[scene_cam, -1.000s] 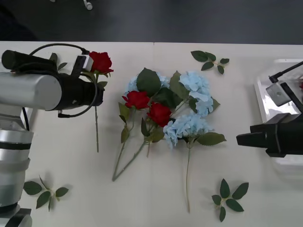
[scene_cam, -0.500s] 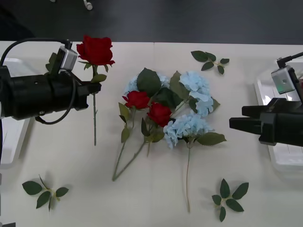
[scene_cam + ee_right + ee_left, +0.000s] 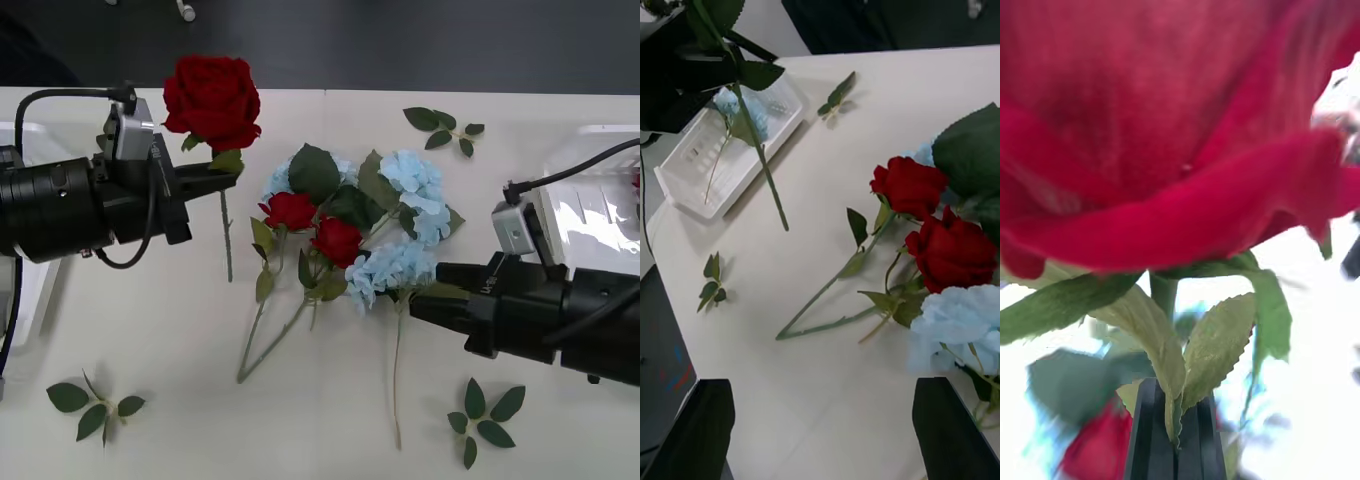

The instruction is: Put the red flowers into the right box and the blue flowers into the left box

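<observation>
My left gripper (image 3: 222,172) is shut on the stem of a red rose (image 3: 212,100), holding it upright above the table's left side. In the left wrist view its black fingers (image 3: 1150,439) pinch the stem under the bloom (image 3: 1165,127). Two more red flowers (image 3: 290,210) (image 3: 951,251) lie in the central pile with blue flowers (image 3: 392,266) (image 3: 955,322). My right gripper (image 3: 425,292) (image 3: 820,386) is open, low beside the pile's right edge. The left box (image 3: 685,191) holds a blue flower (image 3: 737,112). The right box (image 3: 600,215) sits at the far right.
Loose green leaf sprigs lie at the back right (image 3: 445,130), front left (image 3: 95,405) and front right (image 3: 485,415). Long stems (image 3: 265,340) stretch from the pile toward the front. The table's far edge (image 3: 400,92) borders a dark floor.
The left gripper has lifted the rose higher. The right arm has swung from over the right box in toward the pile.
</observation>
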You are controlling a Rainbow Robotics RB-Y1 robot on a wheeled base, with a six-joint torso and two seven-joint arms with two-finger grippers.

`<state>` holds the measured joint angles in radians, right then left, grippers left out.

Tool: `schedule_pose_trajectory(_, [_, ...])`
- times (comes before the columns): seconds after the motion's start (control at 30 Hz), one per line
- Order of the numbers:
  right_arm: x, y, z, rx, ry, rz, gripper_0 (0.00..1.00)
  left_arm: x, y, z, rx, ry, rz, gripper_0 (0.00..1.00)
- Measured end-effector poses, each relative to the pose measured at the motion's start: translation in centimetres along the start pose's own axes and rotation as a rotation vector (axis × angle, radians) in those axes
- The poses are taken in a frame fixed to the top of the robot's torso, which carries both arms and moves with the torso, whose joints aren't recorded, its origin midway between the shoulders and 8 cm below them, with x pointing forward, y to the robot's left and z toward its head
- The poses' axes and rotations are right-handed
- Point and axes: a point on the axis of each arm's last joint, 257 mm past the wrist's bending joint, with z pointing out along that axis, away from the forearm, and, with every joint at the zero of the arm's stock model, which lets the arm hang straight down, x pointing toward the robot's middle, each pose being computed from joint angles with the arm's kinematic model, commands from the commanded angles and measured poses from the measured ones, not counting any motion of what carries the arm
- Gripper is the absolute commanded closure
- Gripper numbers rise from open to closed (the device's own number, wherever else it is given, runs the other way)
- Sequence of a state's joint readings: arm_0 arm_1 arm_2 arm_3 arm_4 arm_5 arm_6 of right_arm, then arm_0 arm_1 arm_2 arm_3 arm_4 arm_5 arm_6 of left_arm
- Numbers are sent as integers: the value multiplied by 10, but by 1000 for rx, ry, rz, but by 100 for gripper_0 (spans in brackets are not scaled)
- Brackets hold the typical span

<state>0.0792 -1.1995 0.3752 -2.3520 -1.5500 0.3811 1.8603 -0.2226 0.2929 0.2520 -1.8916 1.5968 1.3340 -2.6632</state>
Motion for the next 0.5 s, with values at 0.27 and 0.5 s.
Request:
schedule_pose_trajectory(0.27, [-15,9,14,0,-110,-35,0,-25,-31,14,97,-124,-51,100])
schedule_pose_trajectory(0.5, [-21,9,15,4,-127,-73,0,-51,-47,14,144,-254,-92,100])
